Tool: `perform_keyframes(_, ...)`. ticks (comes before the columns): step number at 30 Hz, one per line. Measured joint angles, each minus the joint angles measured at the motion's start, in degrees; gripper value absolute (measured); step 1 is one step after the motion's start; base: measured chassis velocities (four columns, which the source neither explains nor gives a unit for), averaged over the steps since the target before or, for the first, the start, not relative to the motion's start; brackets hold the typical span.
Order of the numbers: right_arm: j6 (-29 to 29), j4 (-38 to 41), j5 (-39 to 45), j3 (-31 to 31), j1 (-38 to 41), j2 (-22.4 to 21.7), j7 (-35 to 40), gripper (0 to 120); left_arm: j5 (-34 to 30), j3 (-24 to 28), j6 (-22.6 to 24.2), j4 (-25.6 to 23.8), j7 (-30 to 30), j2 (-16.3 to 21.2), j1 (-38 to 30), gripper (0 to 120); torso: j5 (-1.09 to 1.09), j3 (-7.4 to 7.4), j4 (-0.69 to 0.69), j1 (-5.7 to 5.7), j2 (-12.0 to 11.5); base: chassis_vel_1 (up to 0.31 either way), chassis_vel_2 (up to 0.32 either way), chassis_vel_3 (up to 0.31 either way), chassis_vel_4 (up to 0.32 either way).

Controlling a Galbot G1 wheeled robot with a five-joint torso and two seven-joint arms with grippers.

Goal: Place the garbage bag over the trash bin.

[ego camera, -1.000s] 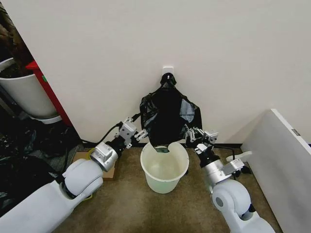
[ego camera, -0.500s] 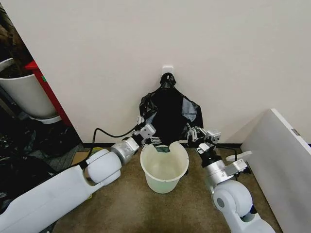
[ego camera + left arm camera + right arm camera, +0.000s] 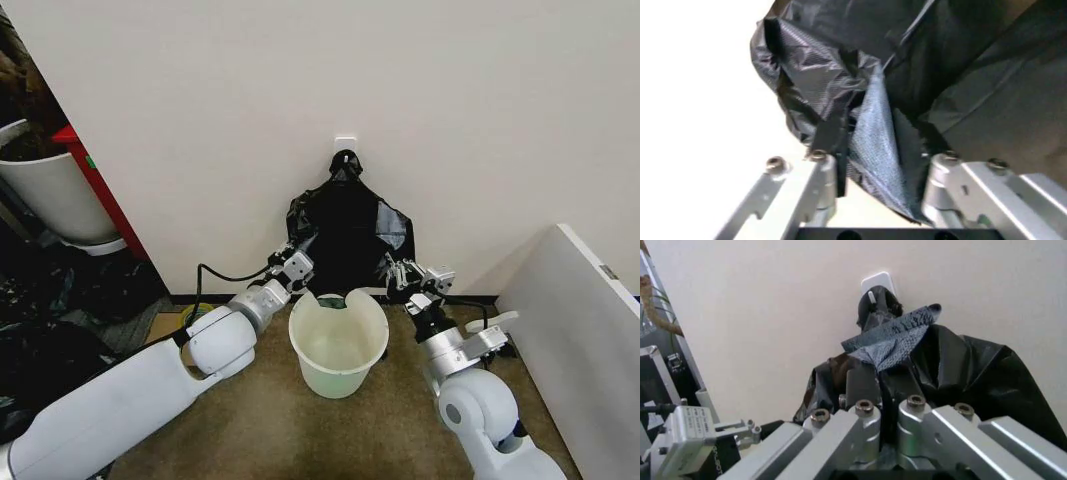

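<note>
R gripper [image 3: 888, 390] pinches garbage bag [image 3: 348, 238]; L gripper [image 3: 873, 175] jaws apart round it

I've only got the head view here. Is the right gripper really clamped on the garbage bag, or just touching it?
Observer: Clamped. In the right wrist view the right gripper has its fingers shut on a fold of the garbage bag that pokes out past the tips.
Operator: And the left one?
Observer: The left gripper is open; in its wrist view a hanging flap of the bag sits between the spread fingers, not pinched.
</note>
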Motion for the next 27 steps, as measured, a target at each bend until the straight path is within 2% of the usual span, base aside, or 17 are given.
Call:
perform_keyframes(4, 0.0, 0.1, 0.2, 0.0, 0.0, -0.1, 0.0, 0, -0.4, -1.0, 0.5, 0.7, -1.4, -0.8, 0.2, 6, 0.00, 0.00, 0.00, 0.00, 0.0, 0.000, 0.000, 0.000, 0.000)
perform_keyframes(7, 0.0, 0.2, 0.2, 0.1, -0.1, -0.1, 0.1, 0, -1.9, -2.0, -0.3, 0.8, -2.0, -1.0, 0.4, 0, 0.00, 0.00, 0.00, 0.00, 0.0, 0.000, 0.000, 0.000, 0.000)
perform_keyframes(9, 0.1, 0.3, 0.2, 0.1, -0.2, -0.1, 0.1, 0, -2.8, -2.6, -1.1, 0.8, -2.2, -1.1, 0.7, 0, 0.00, 0.00, 0.00, 0.00, 0.0, 0.000, 0.000, 0.000, 0.000)
perform_keyframes(13, 0.0, 1.4, 0.8, 0.0, -0.7, -0.1, 0.7, 0, -9.9, -7.0, -6.6, 0.1, -4.5, -1.8, 2.8, 0, 0.00, 0.00, 0.00, 0.00, 0.0, 0.000, 0.000, 0.000, 0.000)
perform_keyframes(16, -0.6, 3.8, 2.0, -0.3, -2.4, -0.5, 1.9, 0, -19.3, -13.7, -13.6, -3.2, -5.6, -2.1, 7.6, 0, 0.00, -0.01, -0.02, 0.00, 0.0, 0.000, 0.000, 0.000, 0.000)
perform_keyframes(18, -0.8, 4.5, 2.5, -0.5, -2.8, -0.7, 2.2, 0, -21.3, -15.2, -14.5, -4.5, -5.7, -2.0, 9.1, 0, 0.00, -0.01, -0.02, 0.00, 0.0, 0.000, 0.000, 0.000, 0.000)
perform_keyframes(20, -1.8, 7.2, 4.2, -0.8, -4.2, -1.5, 3.4, 0, -26.7, -20.1, -16.1, -9.8, -5.8, -0.9, 14.9, 0, 0.00, -0.01, 0.02, 0.00, 0.0, 0.000, 0.000, 0.000, 0.000)
perform_keyframes(21, -1.8, 7.2, 4.2, -0.8, -4.2, -1.5, 3.4, 0, -26.7, -20.1, -16.1, -9.8, -5.8, -0.9, 14.9, 0, 0.00, -0.01, 0.02, 0.00, 0.0, 0.000, 0.000, 0.000, 0.000)
perform_keyframes(24, -3.1, 12.0, 6.6, -0.5, -7.9, -3.0, 4.6, 0, -29.3, -24.3, -17.2, -16.7, -5.3, 1.1, 23.2, 0, 0.00, -0.02, 0.01, -0.01, 0.0, 0.000, 0.000, 0.000, 0.000)
perform_keyframes(27, -3.1, 13.6, 6.7, -0.1, -10.5, -3.5, 4.7, 0, -29.0, -24.7, -17.7, -18.9, -4.9, 1.4, 26.8, 0, 0.00, -0.02, 0.01, -0.01, 0.0, 0.000, 0.000, 0.000, 0.000)
